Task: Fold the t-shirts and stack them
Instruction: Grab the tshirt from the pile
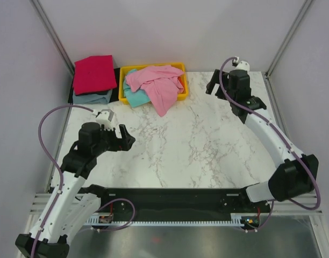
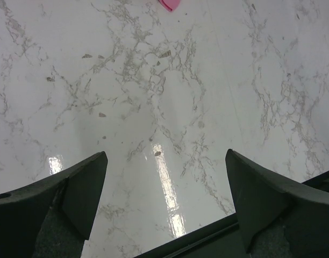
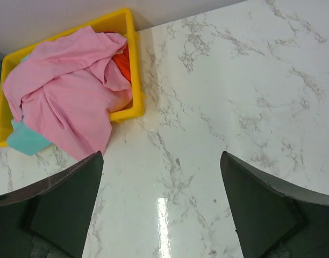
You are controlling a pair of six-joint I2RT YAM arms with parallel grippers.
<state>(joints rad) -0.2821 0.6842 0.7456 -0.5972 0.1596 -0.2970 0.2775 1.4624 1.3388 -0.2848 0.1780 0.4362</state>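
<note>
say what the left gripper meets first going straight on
Likely the bare marble table, well short of the pink t-shirt; depth is hard to judge.

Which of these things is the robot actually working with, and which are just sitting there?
Part of the job: pink t-shirt, draped over the tray's front edge; teal t-shirt and orange t-shirt in the tray; folded red t-shirt on a grey-blue t-shirt; left gripper and right gripper, both open, empty.
Just there: yellow tray; marble table.
</note>
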